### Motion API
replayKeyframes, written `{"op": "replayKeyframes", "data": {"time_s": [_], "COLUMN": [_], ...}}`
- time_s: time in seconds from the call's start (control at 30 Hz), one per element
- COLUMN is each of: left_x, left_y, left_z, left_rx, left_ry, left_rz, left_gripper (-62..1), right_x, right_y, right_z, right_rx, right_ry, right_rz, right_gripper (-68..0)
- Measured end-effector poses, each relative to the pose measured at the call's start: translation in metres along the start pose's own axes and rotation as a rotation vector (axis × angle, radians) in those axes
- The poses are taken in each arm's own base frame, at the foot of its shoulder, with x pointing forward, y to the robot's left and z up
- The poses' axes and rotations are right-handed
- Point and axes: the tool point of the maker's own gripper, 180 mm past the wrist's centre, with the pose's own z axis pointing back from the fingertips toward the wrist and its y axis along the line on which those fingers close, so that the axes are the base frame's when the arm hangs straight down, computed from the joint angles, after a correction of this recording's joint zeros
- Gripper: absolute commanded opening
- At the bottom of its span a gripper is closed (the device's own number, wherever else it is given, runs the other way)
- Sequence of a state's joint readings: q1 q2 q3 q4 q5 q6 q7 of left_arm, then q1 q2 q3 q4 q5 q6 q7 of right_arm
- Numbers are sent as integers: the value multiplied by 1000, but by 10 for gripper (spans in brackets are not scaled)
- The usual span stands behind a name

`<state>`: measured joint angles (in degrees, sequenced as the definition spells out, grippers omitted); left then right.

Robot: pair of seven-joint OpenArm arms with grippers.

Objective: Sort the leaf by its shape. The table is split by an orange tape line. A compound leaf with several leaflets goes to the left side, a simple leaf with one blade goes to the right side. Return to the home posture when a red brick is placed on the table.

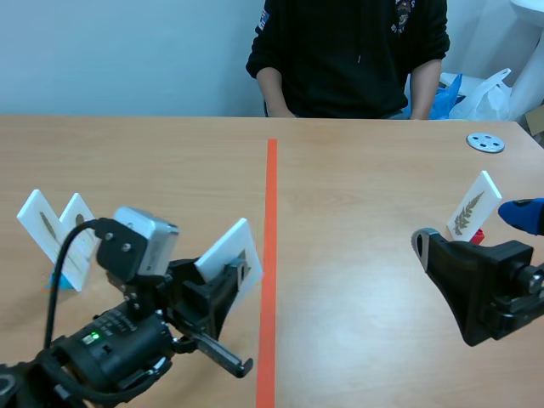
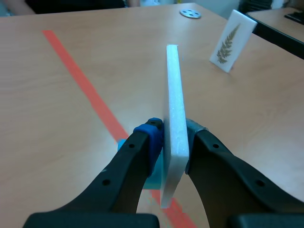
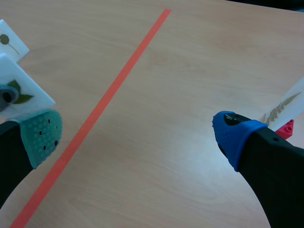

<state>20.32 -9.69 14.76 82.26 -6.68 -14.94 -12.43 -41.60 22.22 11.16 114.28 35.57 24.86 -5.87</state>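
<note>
Altogether four leaf cards [image 1: 473, 206], left hand [image 2: 172, 134] gripping one card [image 2: 175, 95], right hand [image 3: 137, 133] open.

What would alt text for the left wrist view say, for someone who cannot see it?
Two black fingers pinch a thin white card, seen edge-on and upright, over a wooden table crossed by an orange tape line. Ahead stands a second white card printed with a fern-like leaf, with a round grey disc farther off.
</note>
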Motion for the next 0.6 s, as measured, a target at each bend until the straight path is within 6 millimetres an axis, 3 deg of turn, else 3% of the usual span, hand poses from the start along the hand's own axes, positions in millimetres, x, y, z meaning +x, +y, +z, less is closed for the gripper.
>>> {"op": "replayKeyframes", "data": {"time_s": [0.3, 0.6], "left_x": [0, -5], "left_y": [82, 129], "left_z": [31, 52], "left_rx": [309, 428], "left_ry": [39, 74], "left_rz": [-79, -100], "left_gripper": [-534, -534], "right_x": [0, 0], "right_y": [0, 0], "right_z": [0, 0], "right_rx": [0, 0], "right_ry": [0, 0], "right_rz": [0, 0], "right_gripper": [4, 4]}}
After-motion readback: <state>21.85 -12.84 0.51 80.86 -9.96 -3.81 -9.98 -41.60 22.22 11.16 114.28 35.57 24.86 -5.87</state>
